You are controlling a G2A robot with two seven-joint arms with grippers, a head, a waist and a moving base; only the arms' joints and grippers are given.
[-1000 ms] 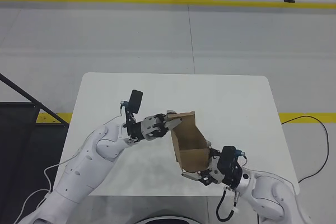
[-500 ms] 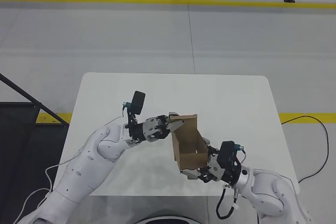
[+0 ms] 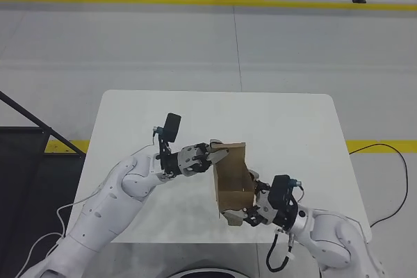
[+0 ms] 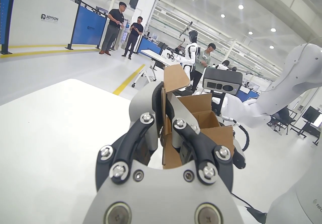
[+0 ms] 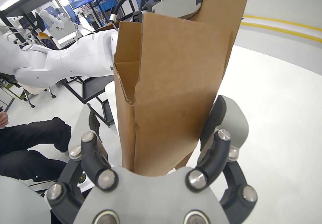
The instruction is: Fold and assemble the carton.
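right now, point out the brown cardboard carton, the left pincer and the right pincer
brown cardboard carton [image 3: 233, 174], top view, middle of its body
left pincer [image 4: 165, 100], left wrist view, midway between fingertips clamping the carton wall
right pincer [image 5: 157, 119], right wrist view, centre of its span, across the carton

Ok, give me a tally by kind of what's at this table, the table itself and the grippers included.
carton: 1
grippers: 2, the left gripper and the right gripper, both gripping the carton
table: 1
Total: 4
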